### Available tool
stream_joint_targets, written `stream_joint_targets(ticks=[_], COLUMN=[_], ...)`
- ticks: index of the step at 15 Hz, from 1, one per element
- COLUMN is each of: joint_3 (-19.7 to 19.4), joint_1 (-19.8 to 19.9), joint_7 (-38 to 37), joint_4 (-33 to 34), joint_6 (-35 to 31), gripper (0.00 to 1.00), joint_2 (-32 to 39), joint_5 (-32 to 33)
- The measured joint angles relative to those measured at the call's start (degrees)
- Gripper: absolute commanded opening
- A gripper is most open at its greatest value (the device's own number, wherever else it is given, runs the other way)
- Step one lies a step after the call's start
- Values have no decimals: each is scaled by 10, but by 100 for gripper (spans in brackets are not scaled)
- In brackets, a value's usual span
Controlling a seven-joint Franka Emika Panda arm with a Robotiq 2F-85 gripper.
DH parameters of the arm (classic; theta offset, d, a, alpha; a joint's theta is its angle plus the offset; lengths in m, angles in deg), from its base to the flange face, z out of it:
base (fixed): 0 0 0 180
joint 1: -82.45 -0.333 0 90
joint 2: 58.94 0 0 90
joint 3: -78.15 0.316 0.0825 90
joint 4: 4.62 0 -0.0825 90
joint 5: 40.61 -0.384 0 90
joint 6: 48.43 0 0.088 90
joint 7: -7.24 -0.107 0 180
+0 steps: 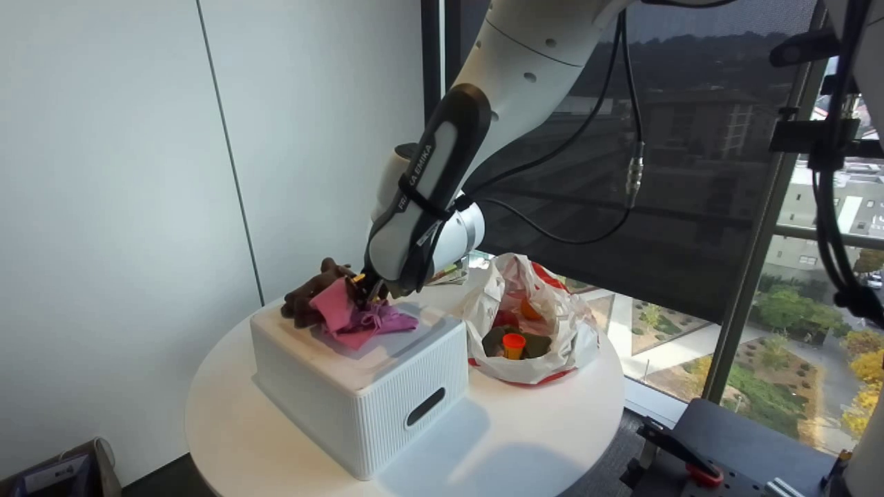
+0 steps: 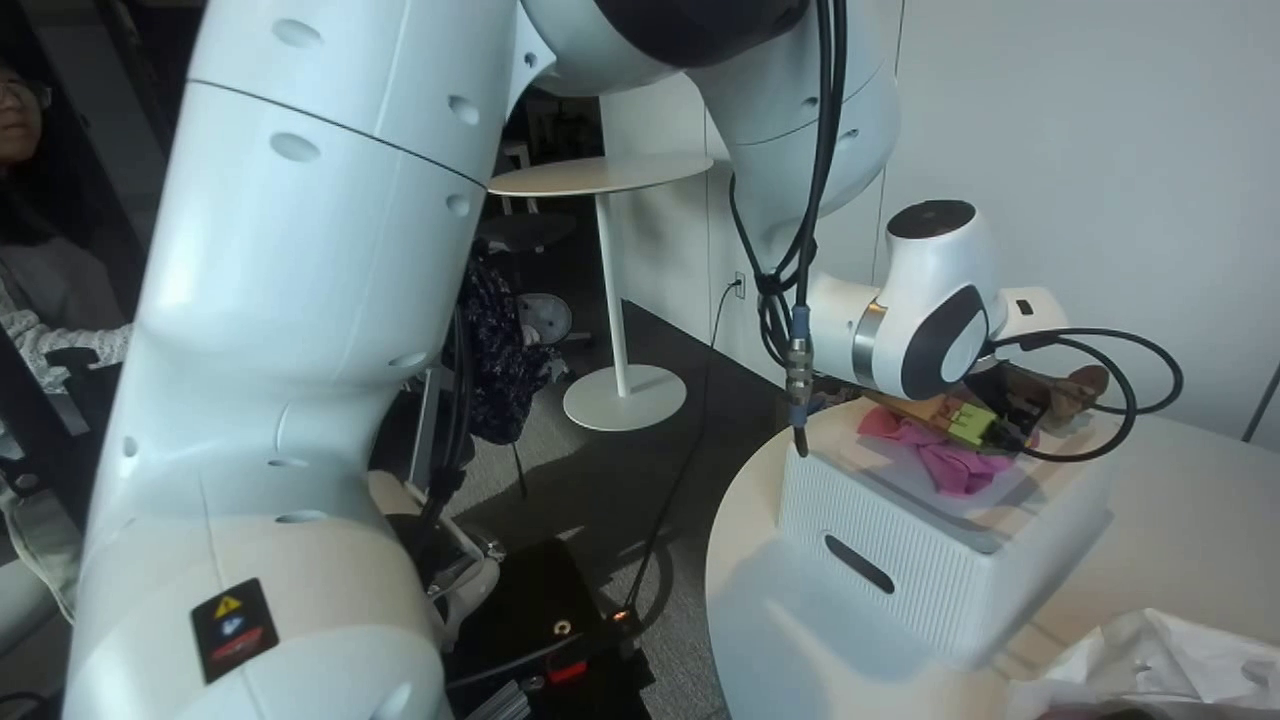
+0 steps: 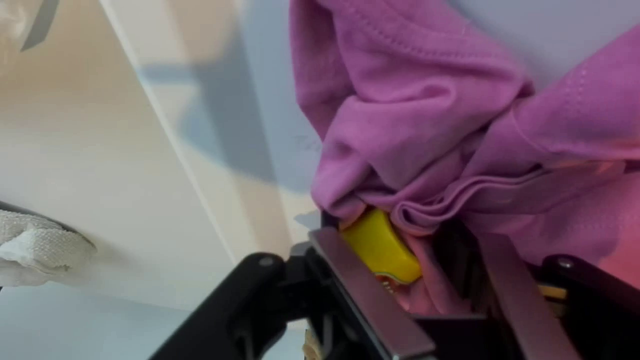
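A pink-purple cloth (image 1: 359, 324) lies crumpled on top of a white ribbed box (image 1: 414, 400), and my gripper (image 1: 366, 293) is down in it. In the wrist view the cloth (image 3: 425, 135) fills the right side. Between the fingertips of my gripper (image 3: 407, 237) sits a smooth yellow thing (image 3: 382, 245) with a red printed part, close against one finger. A fold of cloth lies beside it, then dark shadow toward the opposite finger. The jaws stand partway apart; whether they press on anything is unclear. Touching or close behind the cloth is a brown soft-looking thing (image 1: 311, 297).
The box stands on a round white table (image 1: 228, 414). Beside it is a white plastic bag (image 1: 580, 345) with several red, orange and dark items inside. Cables (image 2: 1110, 400) loop from the wrist. A wall (image 1: 138, 207) and a shaded window (image 1: 656, 172) stand behind.
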Motion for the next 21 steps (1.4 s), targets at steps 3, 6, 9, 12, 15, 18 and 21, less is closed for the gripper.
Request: stream_joint_targets(ticks=[3, 6, 9, 12, 15, 18, 21], joint_3=[2, 5, 11, 41, 89, 114, 110], joint_1=[3, 8, 16, 42, 81, 102, 105], joint_7=[0, 1, 3, 14, 31, 45, 51], joint_4=[0, -1, -6, -14, -23, -35, -48], joint_6=[0, 3, 19, 67, 118, 145, 168], gripper=[7, 6, 8, 7, 7, 7, 7], joint_2=[-1, -5, -18, -42, -67, -94, -126], joint_5=[0, 0, 0, 0, -8, -12, -3])
